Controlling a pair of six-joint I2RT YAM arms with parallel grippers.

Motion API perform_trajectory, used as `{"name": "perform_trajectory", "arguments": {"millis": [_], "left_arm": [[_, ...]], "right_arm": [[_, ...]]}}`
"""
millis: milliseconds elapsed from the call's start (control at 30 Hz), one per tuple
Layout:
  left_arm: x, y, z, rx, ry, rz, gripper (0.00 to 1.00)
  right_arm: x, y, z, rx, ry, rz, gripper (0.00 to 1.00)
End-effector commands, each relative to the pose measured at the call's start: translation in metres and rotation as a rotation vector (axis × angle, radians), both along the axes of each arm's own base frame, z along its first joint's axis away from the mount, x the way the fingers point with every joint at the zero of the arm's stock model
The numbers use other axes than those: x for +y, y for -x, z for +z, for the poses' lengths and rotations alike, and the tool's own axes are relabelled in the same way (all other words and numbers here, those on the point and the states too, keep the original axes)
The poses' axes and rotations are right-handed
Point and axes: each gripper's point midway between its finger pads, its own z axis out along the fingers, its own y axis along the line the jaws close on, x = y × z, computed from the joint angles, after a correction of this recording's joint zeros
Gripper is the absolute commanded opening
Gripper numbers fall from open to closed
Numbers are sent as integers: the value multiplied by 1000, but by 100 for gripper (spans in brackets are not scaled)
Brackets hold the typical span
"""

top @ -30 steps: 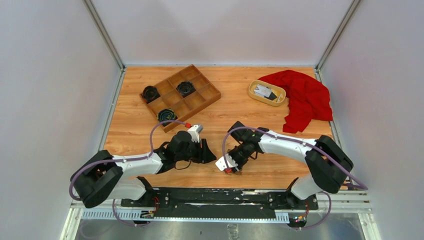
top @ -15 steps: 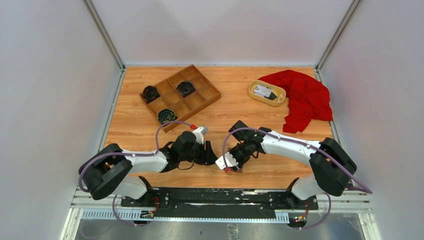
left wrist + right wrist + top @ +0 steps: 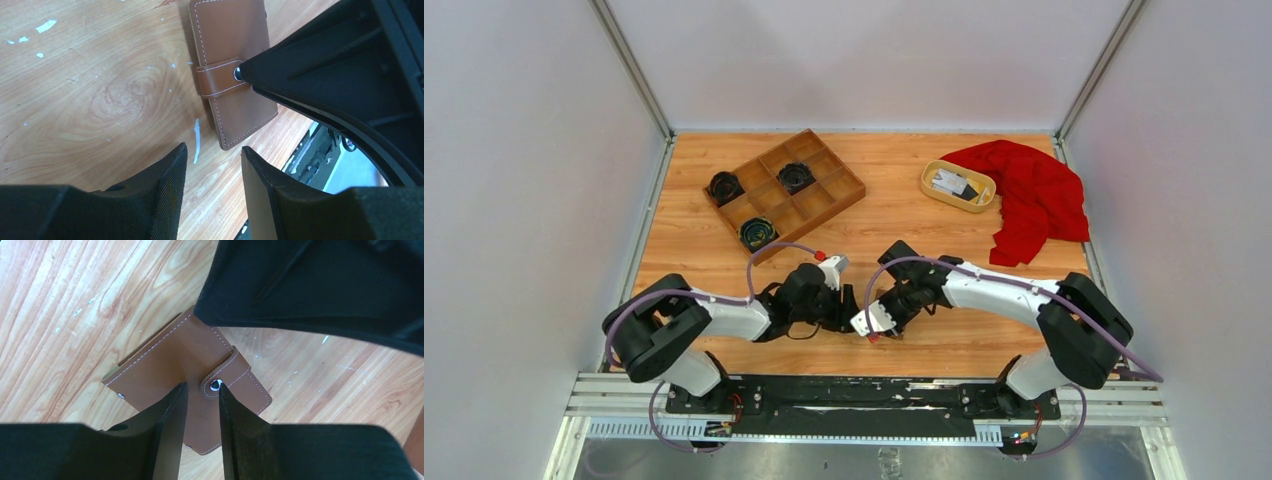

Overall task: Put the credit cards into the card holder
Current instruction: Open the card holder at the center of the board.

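left gripper (image 3: 213, 150): black wedge fingers with meshed pads, spread apart, nothing but bare wood between them. it hangs low, just beside the card holder (image 3: 235, 75), not touching it in its own view.

right gripper (image 3: 201, 387): fingers nearly together with a thin slit between, tips down on the card holder at the strap (image 3: 225, 371) end. cannot tell if they pinch the strap or only rest on it. in the left wrist view its tip sits against the snap (image 3: 237, 74).

card holder: flat brown leather-like rectangle with pale stitching, folded closed. the strap wraps over one edge and is fastened by the round metal snap. it lies flat on the table (image 3: 100, 75) near the front edge, between the two grippers.

table: glossy wood-grain top with small white flecks.

credit cards (image 3: 949, 181): thin whitish and dark pieces in the oval yellow dish (image 3: 931, 186), far right, well apart from the card holder.

crumpled red cloth (image 3: 1029, 195) touches the dish's right side.

brown wooden tray (image 3: 814, 203) with square compartments sits back left of centre, turned diagonally. three compartments hold black round coils (image 3: 795, 177).
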Motion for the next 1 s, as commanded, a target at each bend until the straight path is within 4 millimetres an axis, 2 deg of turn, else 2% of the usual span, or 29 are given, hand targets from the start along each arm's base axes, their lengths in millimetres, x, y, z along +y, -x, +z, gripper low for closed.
{"name": "perform_trajectory", "arguments": {"millis": [0,200,333,500,700,967], "left_arm": [[-16,-2,4,-7,44,-30,48],[-22,-6,-8,18,23,-34,48],[-18,-8,-19,39,-4,-1,47],[-12,-6,-36,73,-46,22,28],[-12,-5,-44,85,-63,15,9],[-14,-1,-45,94,-60,-12,2]], "right_arm": [[-2,8,-14,-4,42,14,33],[2,10,-15,3,42,6,29],[3,8,-14,3,37,-8,26],[8,4,-9,4,20,-36,20],[12,-3,-6,-15,5,-70,17],[14,-9,-2,-50,-19,-95,27]]}}
